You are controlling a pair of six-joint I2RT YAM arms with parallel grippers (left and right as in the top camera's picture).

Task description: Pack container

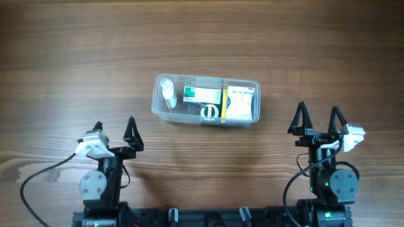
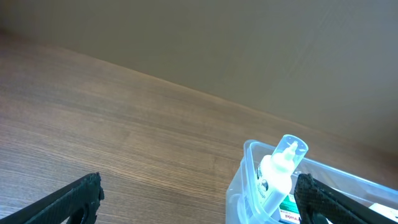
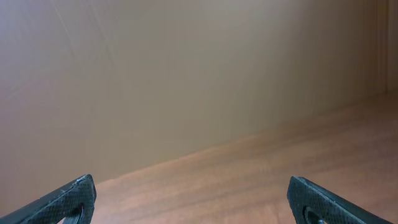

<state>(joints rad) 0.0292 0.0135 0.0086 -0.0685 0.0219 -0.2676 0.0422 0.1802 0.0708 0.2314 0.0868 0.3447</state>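
Well, working down from the biggest thing: the wooden tabletop [image 1: 76, 57] fills the overhead view, and the clear plastic container [image 1: 178, 115] sits on it near the middle. It is a little toward the far side and well apart from both arms.

My left pincer [image 1: 113, 126] hovers near the front edge, spread wide with nothing between its fingers. Its wrist camera looks toward the tub's left end. My right pincer [image 1: 319, 110] is likewise wide open and empty, off to the right of the tub, and its camera shows only bare wood and wall.

Inside the tub, a white box with a yellow edge [image 1: 240, 103] takes the right end and a green-and-white box [image 1: 202, 95] lies in the middle. A white bottle with a clear cap [image 1: 167, 91] leans at the left end. A small ring-shaped item [image 1: 209, 112], which I can't identify, is tucked in front of the green box.

As I read it, the packing is done or nearly so: four things are in and I see nothing loose outside. No lid shows, so I can't tell whether closing is left.
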